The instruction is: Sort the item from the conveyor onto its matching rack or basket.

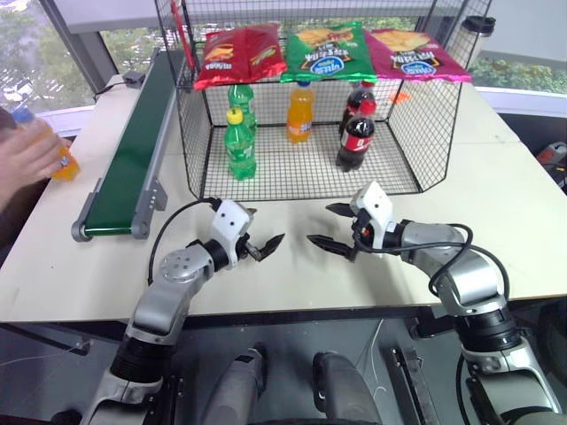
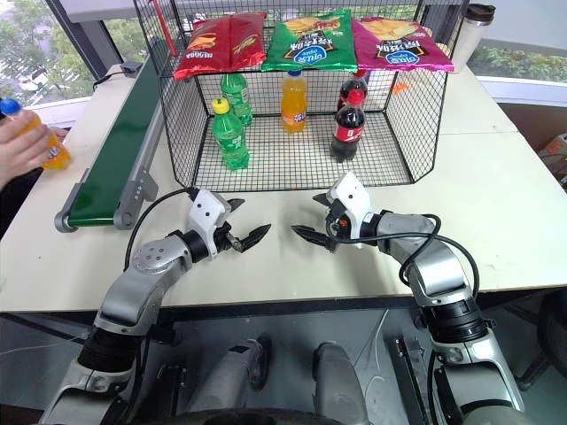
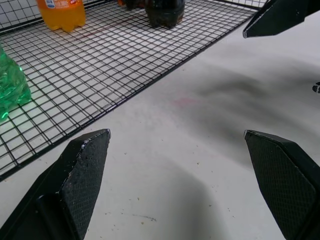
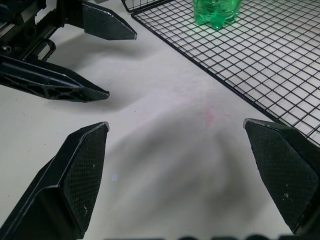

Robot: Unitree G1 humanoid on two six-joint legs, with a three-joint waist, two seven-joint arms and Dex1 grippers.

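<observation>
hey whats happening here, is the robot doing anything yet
Not yet. Both arms hover over the white table in front of the black wire cage, the left end effector and right end effector open and empty, pointing toward each other. At the left edge a person's hand holds an orange soda bottle beside the green conveyor, not yet on the belt. Inside the cage stand green, orange and cola bottles, with chip bags on top.

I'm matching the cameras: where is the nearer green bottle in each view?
Left eye: nearer green bottle, front left on the mesh floor.
Right eye: same spot.
Left wrist: its green base on the mesh.
Right wrist: its green base on the mesh.
Shared landmark: the mesh floor's front edge.
</observation>
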